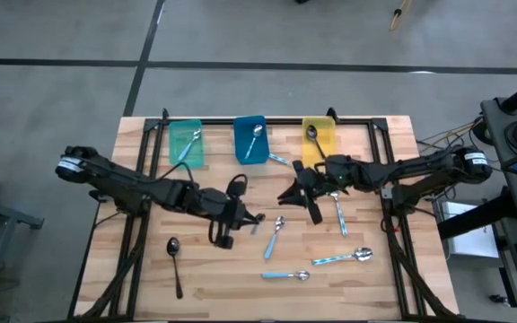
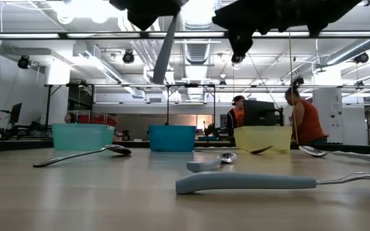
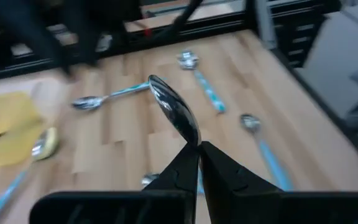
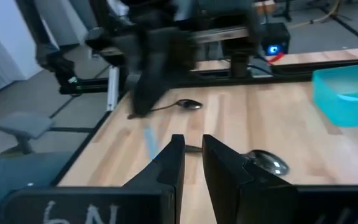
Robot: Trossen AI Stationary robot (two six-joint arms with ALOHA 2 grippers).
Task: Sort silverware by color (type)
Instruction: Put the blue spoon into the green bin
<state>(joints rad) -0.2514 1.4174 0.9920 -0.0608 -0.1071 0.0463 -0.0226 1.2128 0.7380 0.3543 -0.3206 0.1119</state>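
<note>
- Silver spoon, blue handle (image 3: 176, 117): clamped by the neck in the left end effector (image 3: 199, 149), bowl pointing away from the fingers; held above the table near its middle (in the high view the spoon shows as a short grey sliver (image 1: 255, 224) at the fingertips).
- Left end effector (image 1: 240, 218): fingers pressed together on that spoon, sitting left of the table's centre.
- Right end effector (image 4: 191, 152): fingers standing narrowly apart with nothing between them, above the table (image 1: 214, 287) just in front of the yellow bin (image 1: 319, 139).
- Loose blue-handled spoons on the table (high view): one at centre (image 1: 275, 237); one angled beside the right end effector (image 1: 339, 211); one toward the right (image 1: 343, 257); one near the front edge (image 1: 284, 275); one lying just beside the blue bin (image 1: 278, 160).
- Dark spoon (image 1: 174, 263): lying at the front left, well apart from the others.
- Teal bin (image 1: 185, 144): back row, left; holds a blue-handled spoon (image 1: 187, 146).
- Blue bin (image 1: 250, 139): back row, middle; holds a spoon (image 1: 254, 139), its handle colour hard to tell against the bin.
- Yellow bin: back row, right; holds a dark spoon (image 1: 314, 141).
- Low view: the nearest blue handle (image 2: 246, 182) lies across the foreground; the three bins stand in a row behind.
- Room beyond (low view): two people (image 2: 300, 119) standing behind the yellow bin.
</note>
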